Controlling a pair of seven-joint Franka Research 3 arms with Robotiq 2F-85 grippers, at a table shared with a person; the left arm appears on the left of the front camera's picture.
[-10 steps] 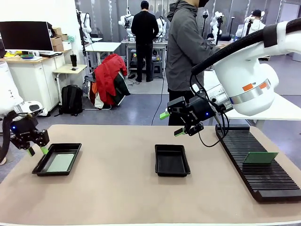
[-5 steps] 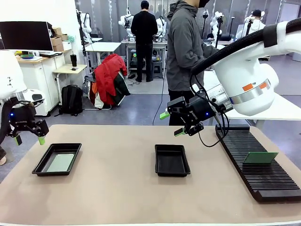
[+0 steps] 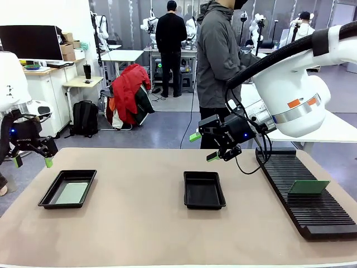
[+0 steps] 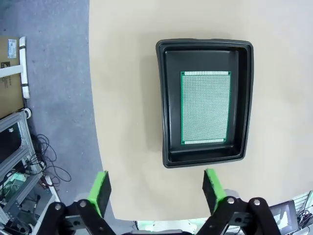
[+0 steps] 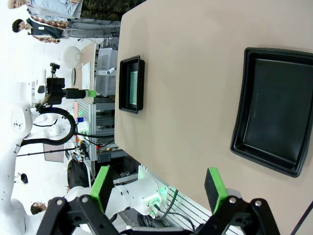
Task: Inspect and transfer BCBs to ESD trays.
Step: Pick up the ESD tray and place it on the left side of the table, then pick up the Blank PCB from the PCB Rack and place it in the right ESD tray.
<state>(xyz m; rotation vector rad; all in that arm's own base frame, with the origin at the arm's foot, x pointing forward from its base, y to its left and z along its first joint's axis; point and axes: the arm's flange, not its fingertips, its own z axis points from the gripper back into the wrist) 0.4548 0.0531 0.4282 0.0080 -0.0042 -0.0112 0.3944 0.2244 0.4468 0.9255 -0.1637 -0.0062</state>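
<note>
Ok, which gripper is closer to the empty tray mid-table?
Right. The right gripper hovers just behind the empty tray; the left gripper hangs by the left end of the table, beyond the other tray.

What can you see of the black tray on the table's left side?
The tray is shallow black plastic, rectangular with rounded corners and a raised flared rim. It lies flat on the tan table near its left edge. One green circuit board lies flat on its floor, roughly centred. Nothing else touches it.
</note>
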